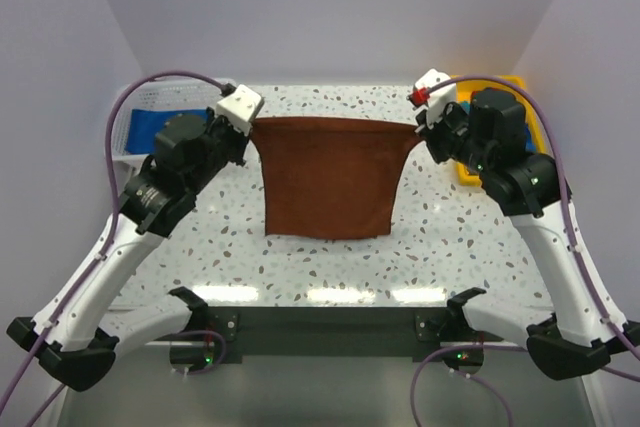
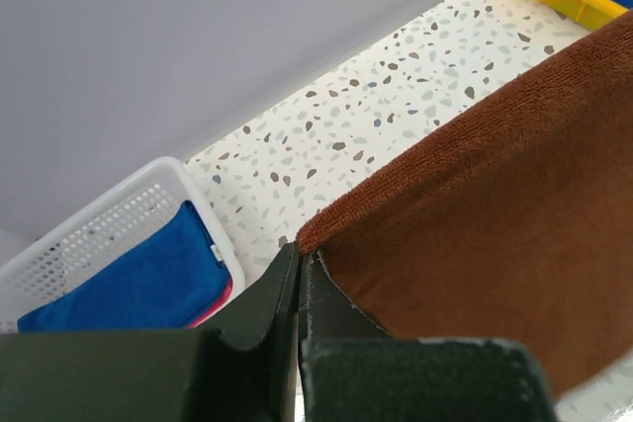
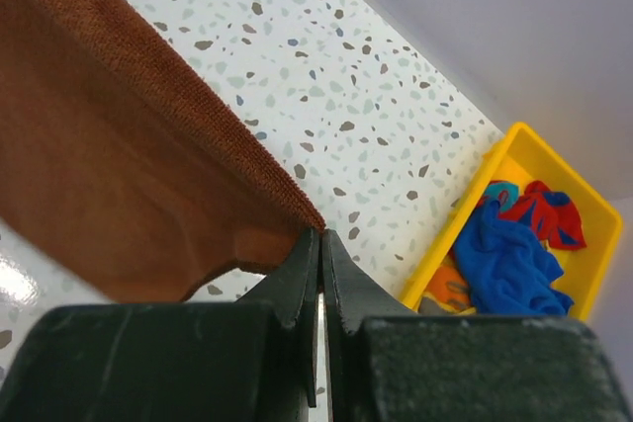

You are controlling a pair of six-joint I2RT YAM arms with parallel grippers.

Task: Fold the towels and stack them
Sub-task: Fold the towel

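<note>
End effectors left [image 1: 250, 128], right [image 1: 417, 129] aloft at towel [image 1: 328, 179] corners

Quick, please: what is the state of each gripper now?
Left gripper: closed on one top corner of the rust-brown towel.
Right gripper: closed on its other top corner.
</note>
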